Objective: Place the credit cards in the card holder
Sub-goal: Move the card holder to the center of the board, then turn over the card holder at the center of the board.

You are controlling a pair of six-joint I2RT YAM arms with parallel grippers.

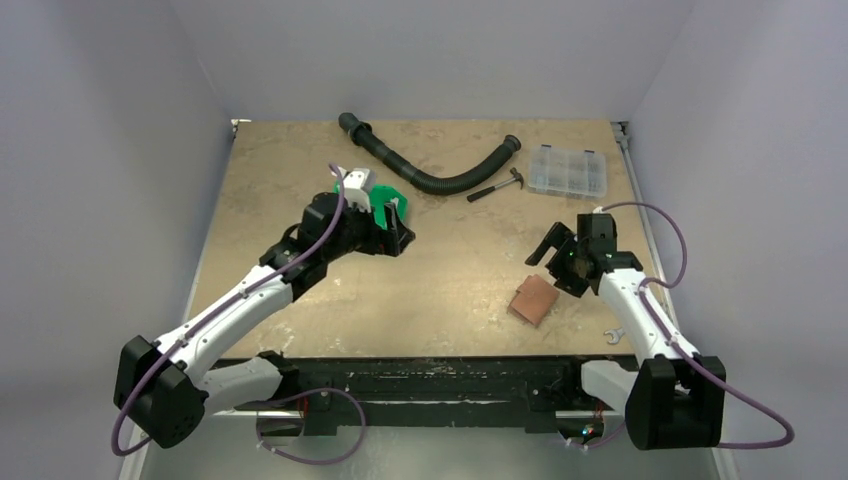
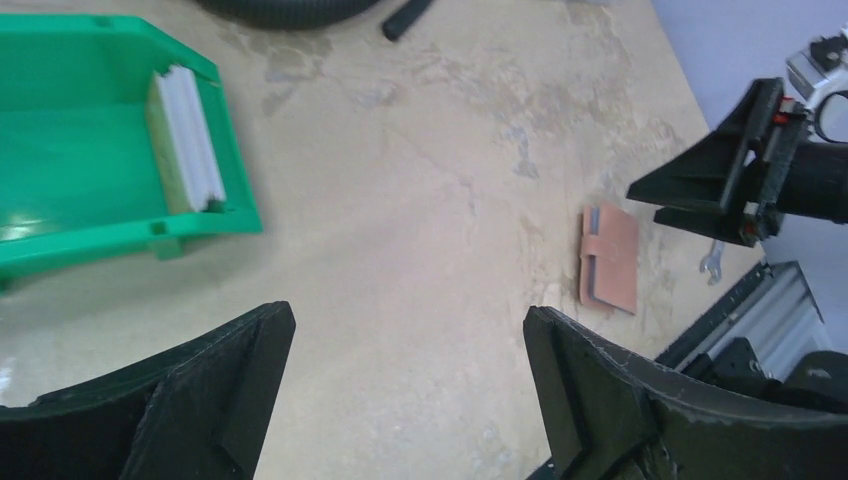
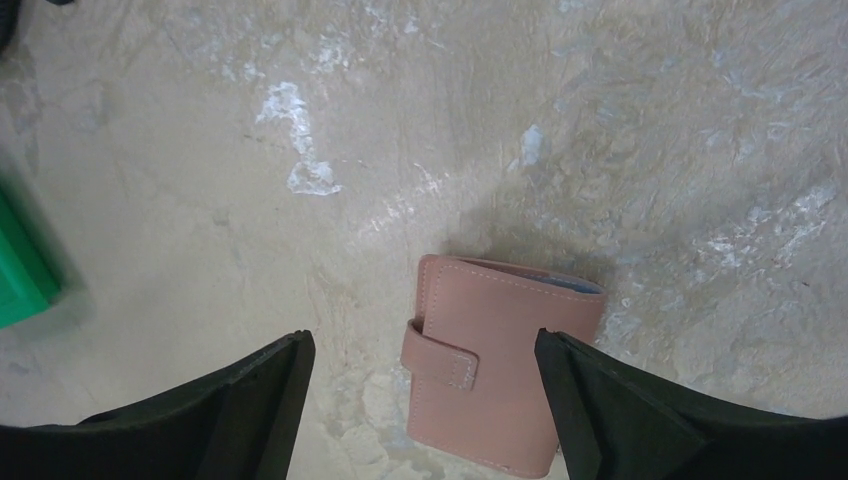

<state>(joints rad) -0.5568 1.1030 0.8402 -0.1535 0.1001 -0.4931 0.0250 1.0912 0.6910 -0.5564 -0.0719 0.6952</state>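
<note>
Brown leather first: from the top camera I count one closed wallet on the table just beside my right gripper, plus one green bin at my left gripper, one hose, one hammer and one clear box. On the left wrist camera the two fingers are spread wide and empty, and the bin holds one pale ridged block. On the right wrist camera both fingers are spread wide and empty, framing the wallet, its strap fastened.
</note>
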